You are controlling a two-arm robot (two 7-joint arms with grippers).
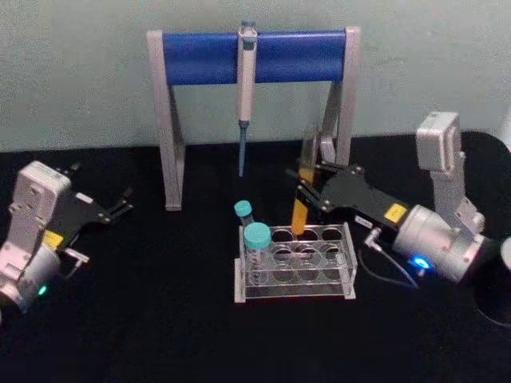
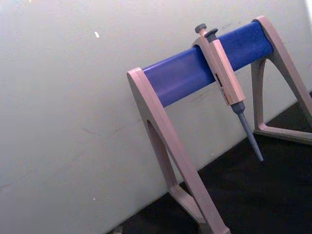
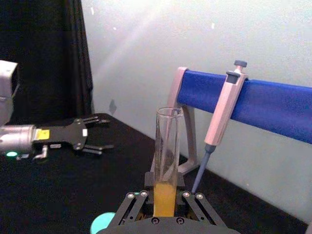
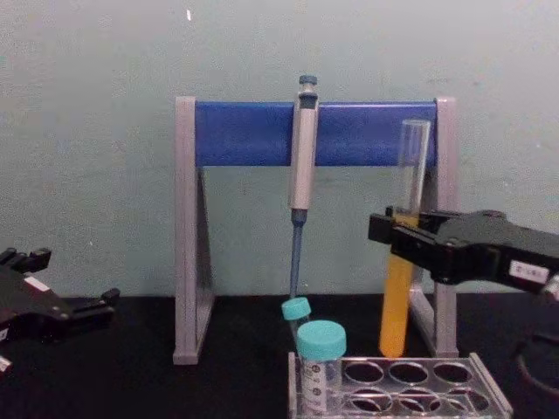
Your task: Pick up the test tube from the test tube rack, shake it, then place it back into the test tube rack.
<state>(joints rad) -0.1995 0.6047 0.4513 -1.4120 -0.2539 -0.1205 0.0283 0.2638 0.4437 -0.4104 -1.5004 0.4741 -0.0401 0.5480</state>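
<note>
Orange-yellow liquid tints the clear test tube; the rack is clear, capped tubes teal-topped, stand grey with blue bar, counter black, wall pale green.

1. The test tube is showing clear, glossy glass.
2. The test tube rack is looking like clear, shiny plastic.
3. The table is lying matt black.
4. The stand's blue bar is gleaming smoothly.

We see the long clear glass tube of orange-yellow liquid upright over the back row of the clear plastic rack.
</note>
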